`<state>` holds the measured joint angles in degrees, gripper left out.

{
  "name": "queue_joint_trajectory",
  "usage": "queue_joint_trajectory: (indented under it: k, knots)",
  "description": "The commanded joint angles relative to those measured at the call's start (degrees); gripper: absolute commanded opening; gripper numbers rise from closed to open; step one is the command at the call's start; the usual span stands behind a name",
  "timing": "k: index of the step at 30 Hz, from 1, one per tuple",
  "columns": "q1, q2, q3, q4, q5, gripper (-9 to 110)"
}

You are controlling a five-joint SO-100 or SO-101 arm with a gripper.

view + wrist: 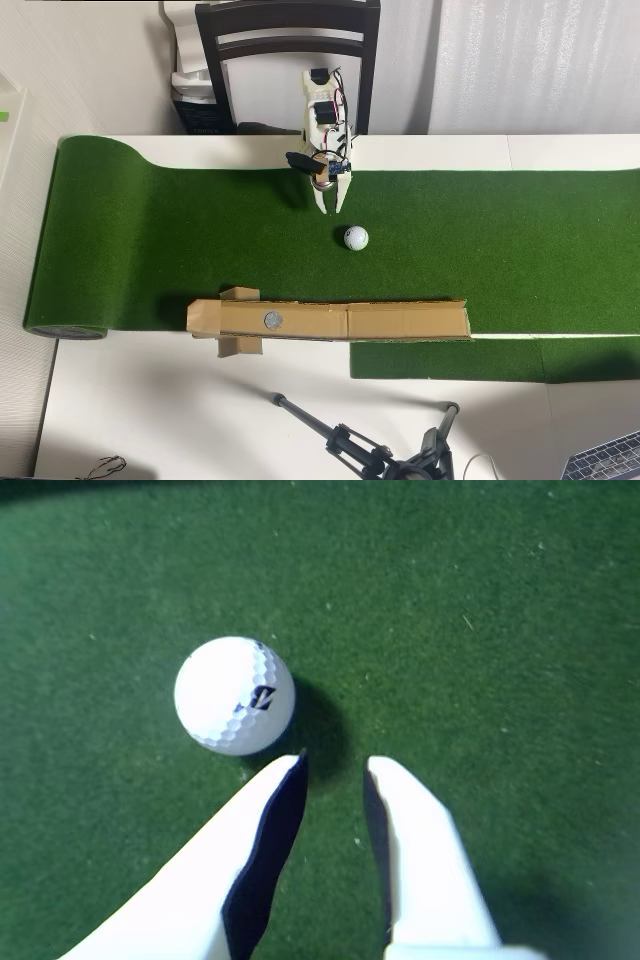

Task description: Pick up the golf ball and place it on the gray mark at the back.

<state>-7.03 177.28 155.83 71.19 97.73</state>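
Ball: white, dimpled, with a small dark logo in the wrist view; lies on the green turf near the middle of the strip, free of any grip. Hand: white, two fingers, pointed down at the turf just beside the ball, on the side toward the tabletop's far edge in the overhead view; in the wrist view the fingers stand a little apart with a narrow gap of turf between them, holding nothing, the left fingertip just short of the ball's lower right side, contact not certain. Arm: white with black motors and loose wires, rising from the far edge of the tabletop. Mark: small gray round spot on a long brown cardboard strip, toward the strip's left end in the overhead view; well apart from the ball. Cardboard strip: lies along the near edge of the turf, with two short tabs at its left end. Turf: rolled at its left end, a second piece beside the near right edge. Tabletop: white. Tripod: black, lying at the near edge. Chair: dark, beyond the far edge.
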Motion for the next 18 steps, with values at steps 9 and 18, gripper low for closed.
queue_joint_trajectory:
  k: [9, 18]
  knots:
    - [-12.6, -29.2, -11.9, -9.6, 4.2, 11]
    - [-12.6, -34.2, -17.3, -9.1, 4.2, 20]
